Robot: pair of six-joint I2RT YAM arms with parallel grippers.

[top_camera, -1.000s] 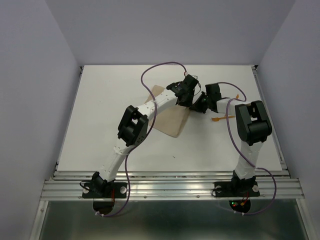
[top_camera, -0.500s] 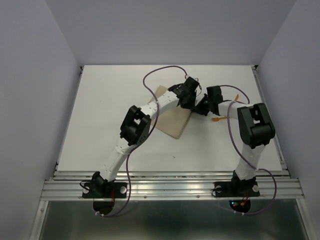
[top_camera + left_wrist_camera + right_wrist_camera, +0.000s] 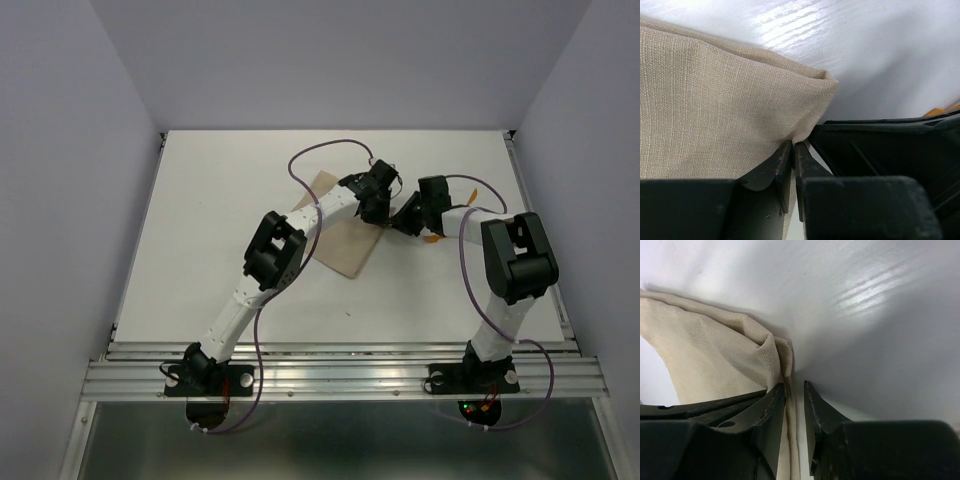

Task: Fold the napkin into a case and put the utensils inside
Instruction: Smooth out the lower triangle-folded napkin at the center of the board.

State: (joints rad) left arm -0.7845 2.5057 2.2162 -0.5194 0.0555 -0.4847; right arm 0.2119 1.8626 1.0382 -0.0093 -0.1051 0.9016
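The napkin lies folded in layers near the middle of the white desk, a tan slanted shape with its far right corner raised where both arms meet. The left gripper reaches in from the near left over the cloth; in the left wrist view its jaws are pressed almost together on the folded corner of the napkin, pinching the fabric right where the rounded fold ends. The right gripper comes in from the right side and sits just beside the left one, close to touching. In the right wrist view the jaws of the right gripper stand only a narrow slit apart, with a doubled edge of the napkin running down between them, but they do not nip the cloth. One orange utensil lies on the desk just right of the right gripper, apart from the napkin; an orange tip also shows at the right edge of the left wrist view.
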